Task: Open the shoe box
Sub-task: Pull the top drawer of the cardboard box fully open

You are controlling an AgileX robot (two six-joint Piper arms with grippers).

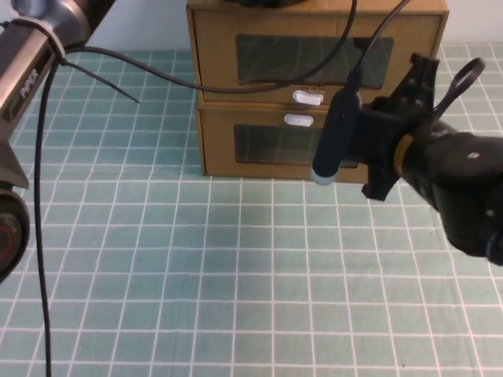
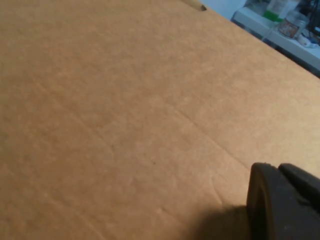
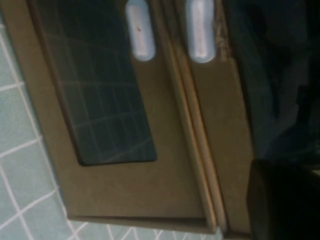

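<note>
A stack of two brown cardboard shoe boxes with dark windows and white oval pull tabs stands at the back of the green gridded desk, fronts closed. The right arm reaches in from the right with its wrist rolled sideways. The right gripper is pressed together and holds nothing, just before the stack's right end. The left gripper hovers close over plain cardboard; apart or together, I cannot tell.

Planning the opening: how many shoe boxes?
2: upper shoe box sits on lower shoe box. None seem hidden. Right gripper, shut, faces their fronts; left gripper hovers over cardboard.
</note>
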